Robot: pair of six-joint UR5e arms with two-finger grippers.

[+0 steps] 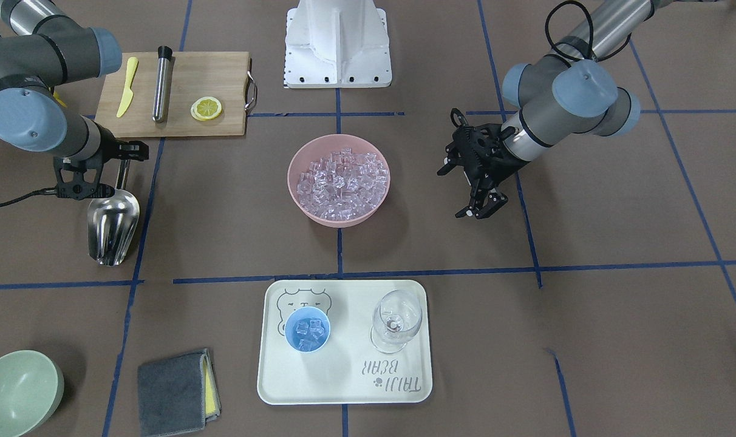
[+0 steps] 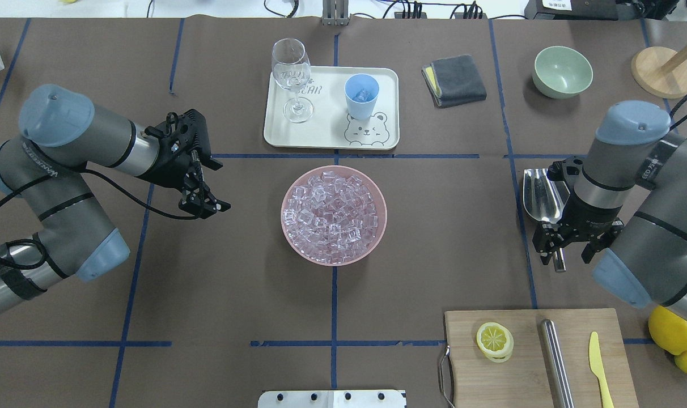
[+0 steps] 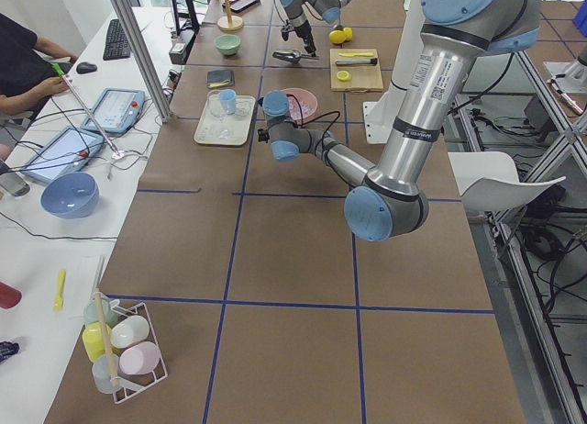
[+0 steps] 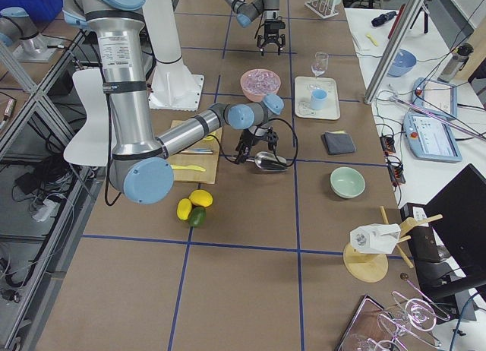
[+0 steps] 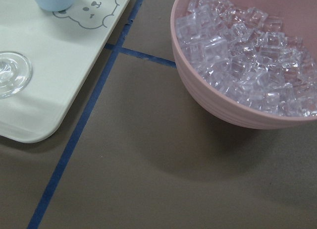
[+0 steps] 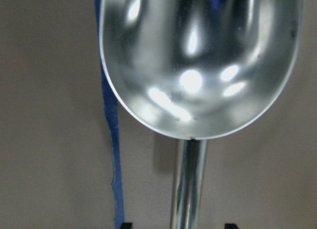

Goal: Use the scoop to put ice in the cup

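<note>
Currently the scoop [image 2: 539, 194] is lying flat on the table [image 2: 445, 238] at the robot's right side. Its trough is facing up and empty, pointing away from the robot, and its thin handle is running back toward the robot. The right gripper [image 2: 565, 255] is standing over the handle's end with its fingers spread. One fingertip is showing on each side of the bar in the wrist view, neither touching it, so it is gripping nothing. Whether the tips are reaching down to the handle's level or hovering above it is hard to judge. The cup [image 1: 307, 329] is standing upright on the cream tray [image 1: 344, 388] at the table's far side, apart from a wine glass [image 1: 395, 321] on the same tray. It is holding a few cubes and is well apart from the scoop. Most of the ice [image 1: 340, 179] is filling the pink bowl [image 1: 344, 220] at the table's middle, between the two arms. The left gripper [image 2: 204, 207] is hanging near the bowl on the robot's left side, jaws parted and carrying nothing.
</note>
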